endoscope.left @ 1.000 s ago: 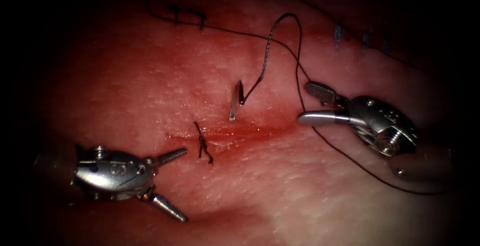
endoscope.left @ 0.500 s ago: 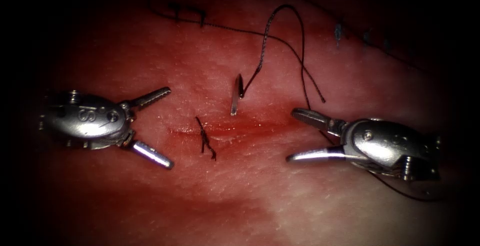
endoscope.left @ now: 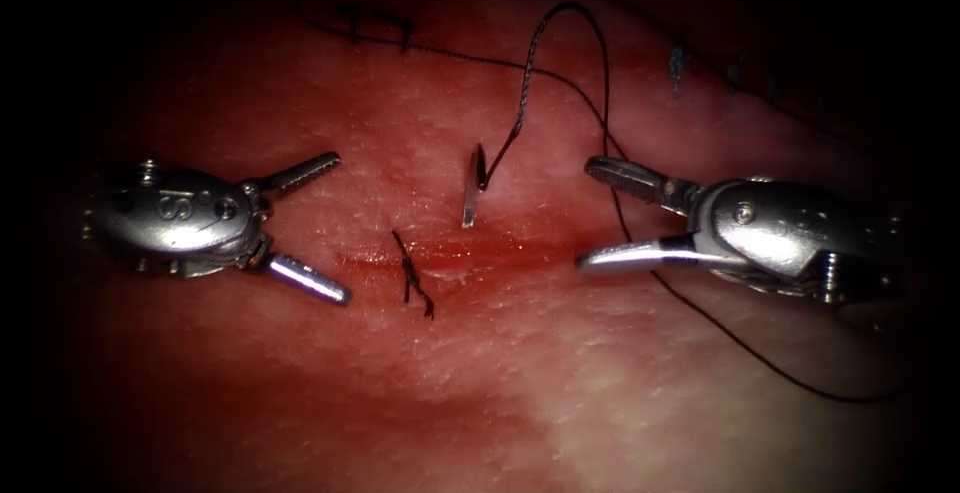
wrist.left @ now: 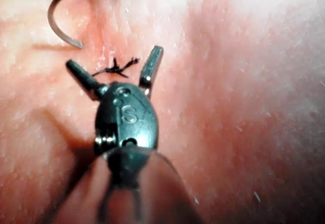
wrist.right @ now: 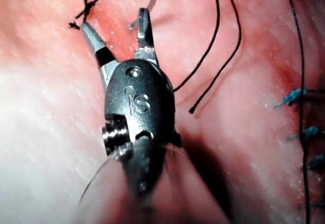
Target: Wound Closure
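Both of your tools hold nothing. Your left tool [endoscope.left: 300,228] sits at nine o'clock from the cut [endoscope.left: 470,253], jaws spread wide in a V that points toward the tied knot [endoscope.left: 412,283]; the left wrist view shows that knot [wrist.left: 117,69] between the two jaws, untouched. Your right tool [endoscope.left: 600,213] lies at three o'clock from the cut, jaws also well apart, one over the far edge and one level with the red fluid [endoscope.left: 520,251] along the cut.

The needle [endoscope.left: 472,188] stands free in the tissue [endoscope.left: 520,393] at about twelve o'clock from the cut's middle, between your two tools. In the left wrist view its curve [wrist.left: 58,18] arcs above the surface and meets it at one end, so it looks lodged in the far edge, though how deep I cannot tell.

The thread [endoscope.left: 560,43] rises from the needle's upper end in a tall loop, then falls past your right tool's jaws and runs off toward four o'clock. Judging by this, the open jaws flank the needle ready for a grasp from either side.
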{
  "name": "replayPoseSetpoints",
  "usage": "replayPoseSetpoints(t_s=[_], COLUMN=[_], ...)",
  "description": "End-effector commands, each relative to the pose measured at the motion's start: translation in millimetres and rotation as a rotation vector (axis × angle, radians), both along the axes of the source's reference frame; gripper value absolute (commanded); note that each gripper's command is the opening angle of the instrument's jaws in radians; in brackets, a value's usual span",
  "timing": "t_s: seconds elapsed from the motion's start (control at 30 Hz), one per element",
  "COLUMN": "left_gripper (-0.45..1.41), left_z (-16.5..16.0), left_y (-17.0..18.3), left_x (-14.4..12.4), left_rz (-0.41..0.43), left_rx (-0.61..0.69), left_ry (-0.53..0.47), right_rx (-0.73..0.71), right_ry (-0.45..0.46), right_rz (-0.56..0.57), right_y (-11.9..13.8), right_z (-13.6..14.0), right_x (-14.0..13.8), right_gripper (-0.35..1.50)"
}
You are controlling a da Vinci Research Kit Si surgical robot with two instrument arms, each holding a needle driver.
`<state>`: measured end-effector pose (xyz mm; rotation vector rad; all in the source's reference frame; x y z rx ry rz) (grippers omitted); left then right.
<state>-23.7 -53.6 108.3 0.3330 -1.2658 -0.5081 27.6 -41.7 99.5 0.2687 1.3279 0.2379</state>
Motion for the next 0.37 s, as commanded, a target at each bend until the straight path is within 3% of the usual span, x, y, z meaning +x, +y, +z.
replayPoseSetpoints(t_s=[0.03,0.17,0.37], left_gripper=[0.81,0.81,0.83], left_z=[0.6,0.5,0.4], left_y=[-1.0,-1.1,-1.3], left_x=[-0.6,-0.6,-0.5], left_rz=[0.000,-0.001,0.002], left_rx=[0.003,0.002,0.003], left_ry=[0.001,-0.002,-0.004], right_rx=[0.001,0.003,0.001], right_ry=[-0.003,-0.008,-0.007], right_rz=[-0.003,0.000,-0.002], right_y=[-0.3,0.7,0.0], right_z=[1.0,1.6,1.3], right_x=[0.7,0.7,0.9], right_gripper=[1.13,1.13,1.13])
